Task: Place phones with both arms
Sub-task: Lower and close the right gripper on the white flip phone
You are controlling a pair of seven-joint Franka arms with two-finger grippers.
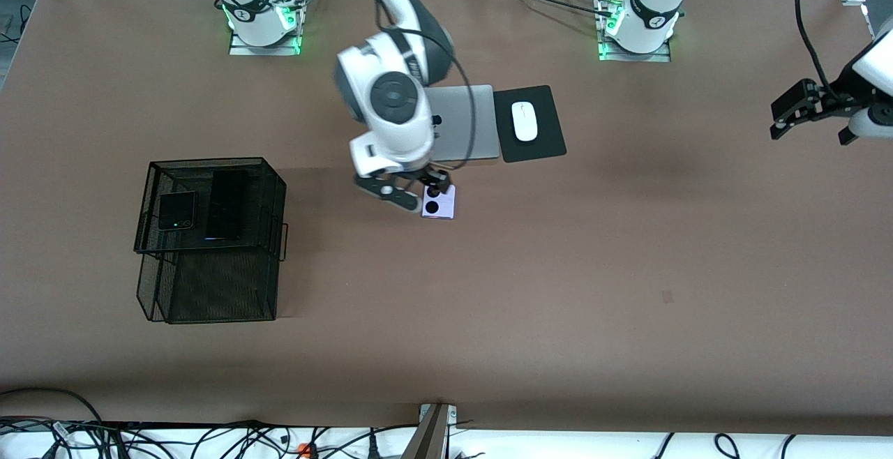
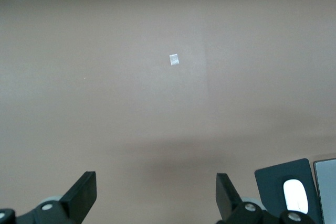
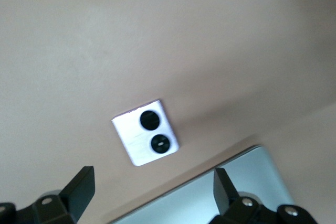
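Observation:
A small lavender phone (image 1: 440, 203) (image 3: 145, 139) with two black circles lies on the brown table, just nearer the front camera than the grey laptop (image 1: 464, 123). My right gripper (image 1: 413, 190) (image 3: 152, 192) hangs open just above it, with nothing between its fingers. A small squarish black phone (image 1: 176, 210) and a long thin black phone (image 1: 227, 205) lie on top of the black wire basket (image 1: 209, 239) toward the right arm's end. My left gripper (image 1: 792, 116) (image 2: 156, 195) waits open and empty in the air at the left arm's end of the table.
A white mouse (image 1: 524, 121) (image 2: 295, 196) rests on a black pad (image 1: 529, 123) beside the laptop. A small pale mark (image 2: 174, 60) shows on the table surface. Cables run along the table edge nearest the front camera.

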